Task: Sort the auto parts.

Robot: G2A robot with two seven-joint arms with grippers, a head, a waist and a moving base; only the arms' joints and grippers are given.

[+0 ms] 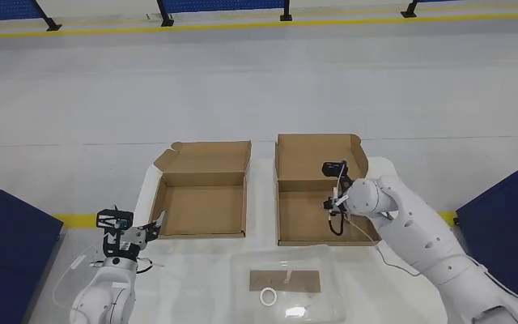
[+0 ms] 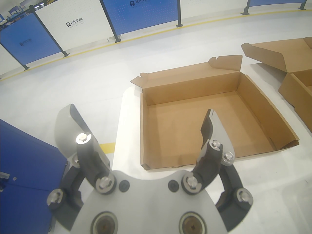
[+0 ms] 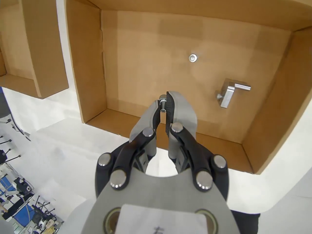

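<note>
Nearest, a white ring [image 1: 268, 297] lies in the clear plastic tray. The left gripper's [image 2: 141, 112] fingers stand wide and empty, just short of the left box [image 2: 190, 127]. The right gripper [image 3: 163, 99] has its fingers pinched narrow on a bolt [image 3: 162, 105], hanging over the near part of the right box [image 3: 87, 69]. Farther in lie a bracket [image 3: 229, 92] and a nut [image 3: 193, 58], well apart. The step looks like the drop. I'd lower first, so the bolt can't bounce or roll out, then open over bare cardboard, away from both parts.
</note>
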